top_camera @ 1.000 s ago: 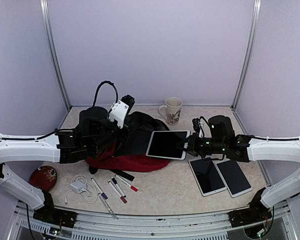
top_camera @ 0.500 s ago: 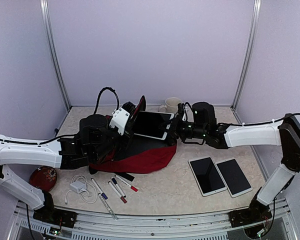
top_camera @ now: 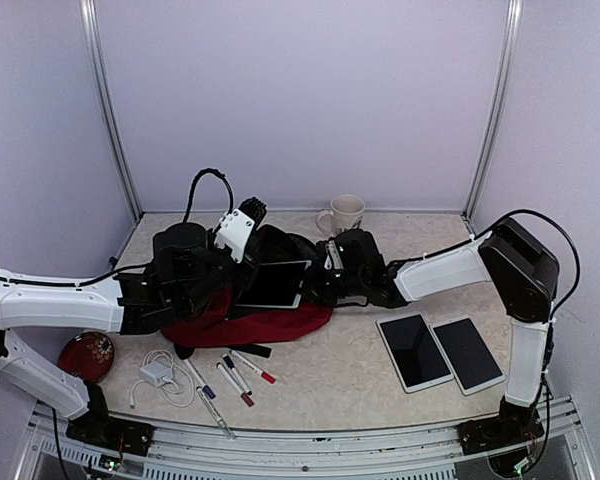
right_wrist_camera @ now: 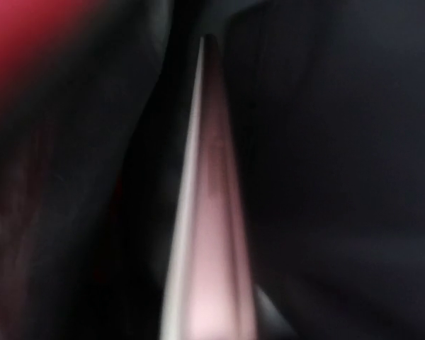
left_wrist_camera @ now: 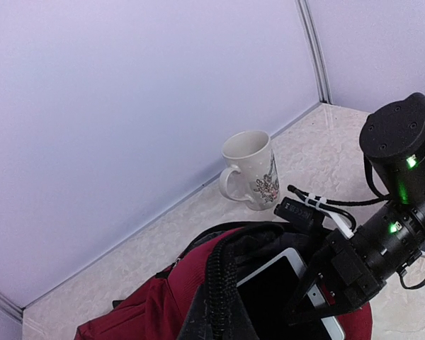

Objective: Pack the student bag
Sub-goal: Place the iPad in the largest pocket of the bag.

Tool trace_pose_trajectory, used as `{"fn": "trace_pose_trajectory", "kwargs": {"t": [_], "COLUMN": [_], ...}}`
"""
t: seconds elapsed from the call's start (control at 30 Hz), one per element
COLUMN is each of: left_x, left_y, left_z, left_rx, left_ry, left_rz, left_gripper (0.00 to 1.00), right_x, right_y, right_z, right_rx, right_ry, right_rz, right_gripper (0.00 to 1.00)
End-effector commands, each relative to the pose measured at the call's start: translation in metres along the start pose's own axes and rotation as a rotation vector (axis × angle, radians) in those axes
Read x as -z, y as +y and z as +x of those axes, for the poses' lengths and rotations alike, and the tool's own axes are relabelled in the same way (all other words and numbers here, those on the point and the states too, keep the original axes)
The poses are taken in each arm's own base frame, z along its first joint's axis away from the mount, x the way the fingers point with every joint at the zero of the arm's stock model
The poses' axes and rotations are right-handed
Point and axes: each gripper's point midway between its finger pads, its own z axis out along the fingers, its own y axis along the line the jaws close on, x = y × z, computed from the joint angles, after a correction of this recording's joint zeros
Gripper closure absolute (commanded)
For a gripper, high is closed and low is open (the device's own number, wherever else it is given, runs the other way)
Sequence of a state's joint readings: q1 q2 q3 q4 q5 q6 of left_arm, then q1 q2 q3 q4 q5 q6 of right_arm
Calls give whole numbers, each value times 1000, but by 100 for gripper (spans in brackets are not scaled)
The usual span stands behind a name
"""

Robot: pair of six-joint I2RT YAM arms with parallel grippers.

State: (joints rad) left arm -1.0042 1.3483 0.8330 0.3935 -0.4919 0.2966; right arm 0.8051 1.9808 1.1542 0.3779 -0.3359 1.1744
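Here, the left arm (top_camera: 50, 300) reached in from the left edge of the worktop (top_camera: 360, 385), with its white forearm roughly level and pointing right. Its wrist was bent upward above the student bag (top_camera: 270, 325). The left gripper (top_camera: 248, 215) was pinched tight on the bag's black zippered rim and held that lip above the rest of the fabric.

The right arm (top_camera: 450, 268) rose from the near right corner to a high elbow. From there its forearm sloped down and left, low across the worktop, to the bag's mouth. The right gripper (top_camera: 312, 285) was nearly closed, and its jaws clamped the right-hand edge of a white-framed tablet (top_camera: 275, 283) with a dark screen. The tablet lay screen up, with its left part already under the raised rim.

My left wrist view showed the same grip (left_wrist_camera: 313, 289) against the red cloth (left_wrist_camera: 149, 312). My right wrist view was blurred. I saw only the tablet edge-on as a pale strip (right_wrist_camera: 205, 227) between dark lining.

The bag lay slumped left of the worktop's centre, with its long axis running along the near edge. Its mouth gaped upward and toward the right edge. A mug (top_camera: 345, 215) stood by the back edge, just behind the bag.
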Motion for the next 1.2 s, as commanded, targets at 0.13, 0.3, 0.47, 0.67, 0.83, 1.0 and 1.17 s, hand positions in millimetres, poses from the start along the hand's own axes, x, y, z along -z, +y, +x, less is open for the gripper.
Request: {"fn": "trace_pose_trajectory", "kwargs": {"t": [0.13,0.3,0.47,0.67,0.83,1.0,1.17], "left_x": [7,11,12,17,13,12,13], "left_y": [1,2,7,12,13,10,-3], "left_z": [-22,-22,-20,-14,-6,4,17], "left_rx": [54,59,54,83,84,83,78], "left_ry": [-103,-113,-101,-101,-69,-40,6], "left_rz": [37,46,36,29,14,22,67], "left_gripper": [100,100,100,100,100,100,100], "right_x": [-29,-59,-60,-23,18,85,164], "right_y": [50,63,63,67,67,37,-25], "right_z": [-26,-35,-43,-48,-41,-48,-38], "right_rx": [57,66,115,354,556,678,621], "right_ry": [-52,-50,-57,-86,-37,-22,23], "right_rz": [-132,-136,-91,91,250,544,776], "right_gripper": [100,98,44,0,0,0,0]}}
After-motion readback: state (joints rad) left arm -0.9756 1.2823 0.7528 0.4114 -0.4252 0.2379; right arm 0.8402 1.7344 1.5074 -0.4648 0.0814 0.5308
